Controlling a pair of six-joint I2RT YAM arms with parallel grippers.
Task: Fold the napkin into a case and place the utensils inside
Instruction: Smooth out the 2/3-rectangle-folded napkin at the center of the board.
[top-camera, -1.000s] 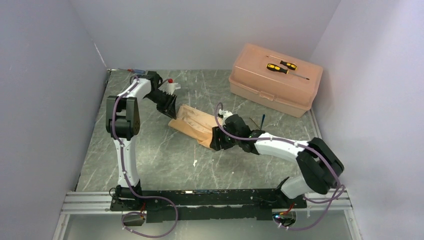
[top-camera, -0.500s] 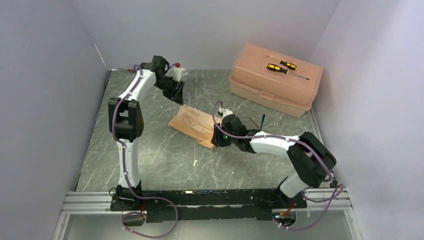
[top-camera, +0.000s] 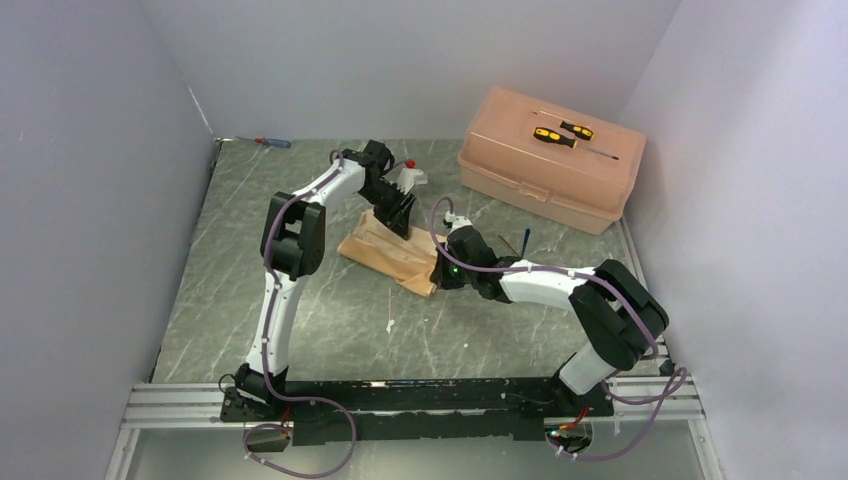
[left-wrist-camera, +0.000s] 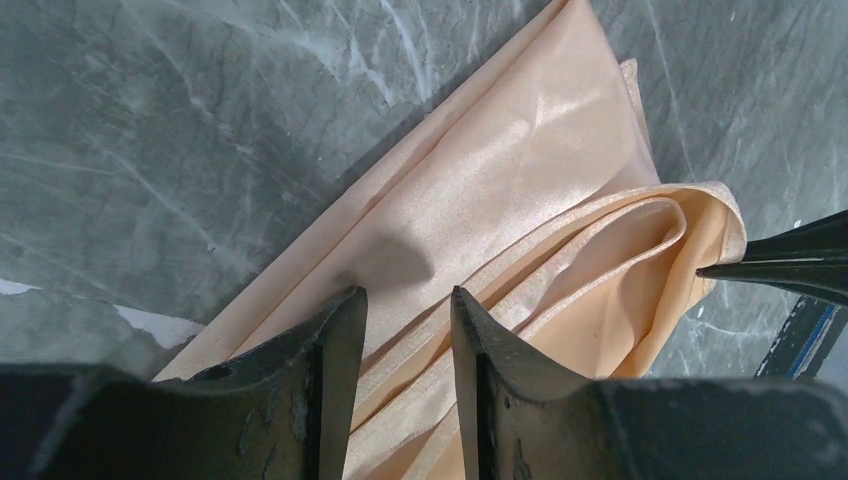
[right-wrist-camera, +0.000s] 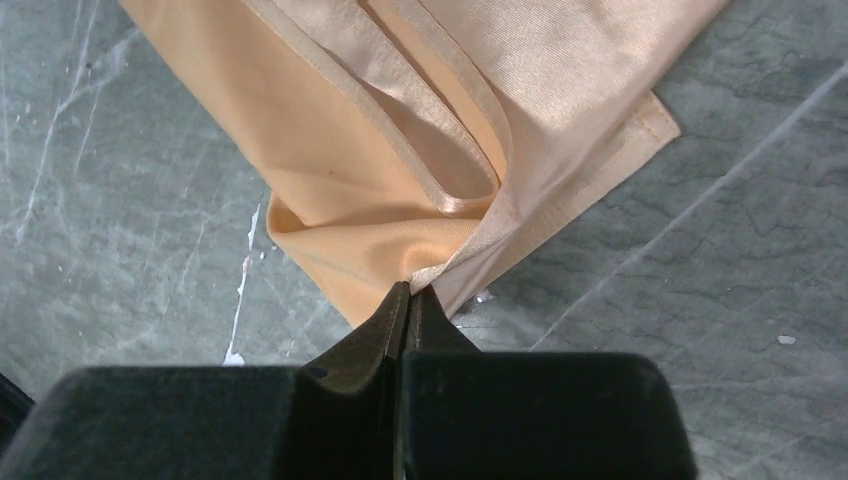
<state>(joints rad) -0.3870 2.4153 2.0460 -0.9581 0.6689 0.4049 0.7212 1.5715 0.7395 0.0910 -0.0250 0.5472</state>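
Where the right gripper (right-wrist-camera: 408, 296) meets the cloth, its jaws are pressed together with no gap showing. A puckered corner of the napkin (right-wrist-camera: 420, 130) is nipped at their tips, though how deep the bite goes is hard to judge from the wrist view. The left gripper (left-wrist-camera: 405, 335) stands with jaws apart, its fingers (left-wrist-camera: 335, 370) low over the smooth upper layer and cloth showing between them. Contact cannot be confirmed.

The napkin lies folded on the grey marbled table (top-camera: 330, 330) as an elongated strip of several layers, its hemmed edges curling open at the right gripper's end. Its long axis runs diagonally, from far-left to near-right in the overhead view. The left gripper is over the far side and the right gripper at the near-right corner, so the arms flank it from opposite sides.

Just beyond the right arm's wrist, the utensils (top-camera: 525, 241) lie on the table, thin and partly screened by that arm. A pink box (top-camera: 520, 185) sits at the far right, well apart from the cloth, with two yellow-and-black screwdrivers (top-camera: 562, 133) on its lid. A red-and-blue screwdriver (top-camera: 272, 142) lies at the far-left edge.
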